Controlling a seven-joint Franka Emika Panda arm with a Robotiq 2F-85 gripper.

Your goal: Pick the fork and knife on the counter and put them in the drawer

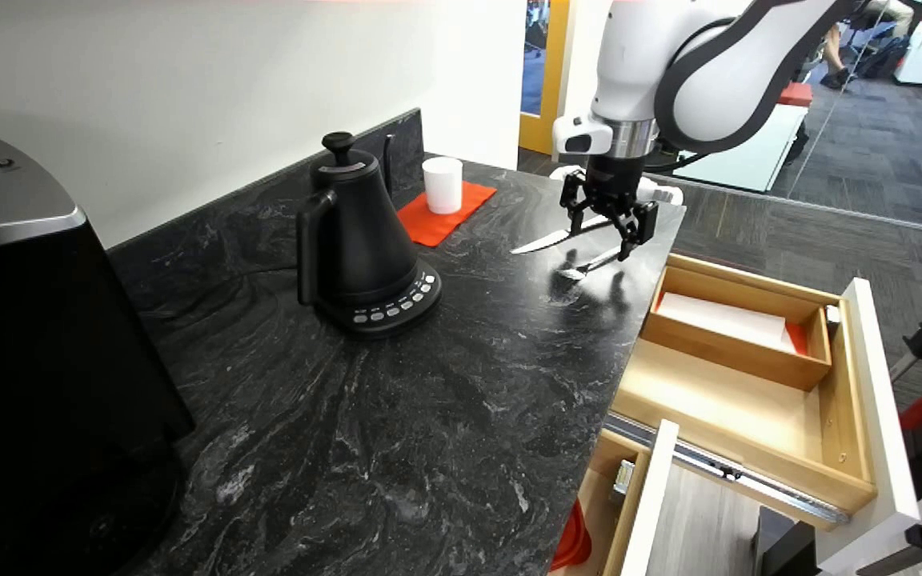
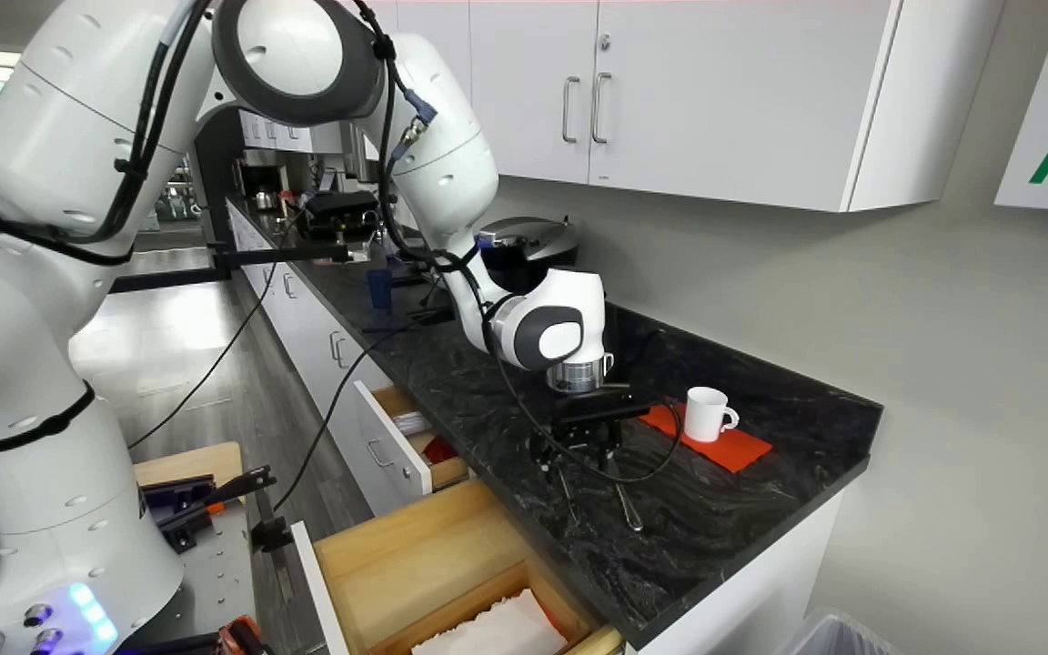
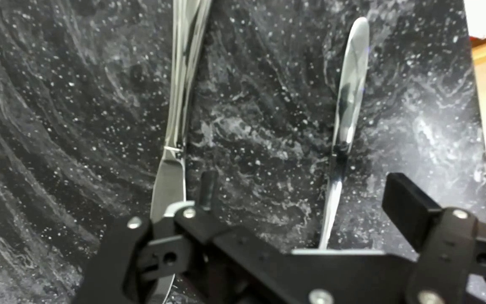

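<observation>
The fork (image 1: 589, 266) and the knife (image 1: 543, 242) lie side by side on the dark speckled counter (image 1: 429, 432), the fork nearer its edge. In the wrist view the fork (image 3: 352, 84) shows its handle and narrow neck; its head is hidden below the gripper. The knife (image 3: 177, 84) is further left there, its blade partly covered by the left finger linkage. My gripper (image 3: 308, 196) is open, its fingers spread on either side of the fork's line with nothing held. Exterior views put the gripper (image 1: 601, 242) low over the cutlery. The drawer (image 1: 725, 380) stands pulled out beside the counter.
In the drawer's far compartment lies white paper (image 1: 721, 320) over something red. A second, lower drawer (image 1: 653, 504) is also pulled out. Further along the counter stand a black kettle (image 1: 365, 232) and a white mug (image 1: 442, 184) on a red napkin (image 1: 473, 202).
</observation>
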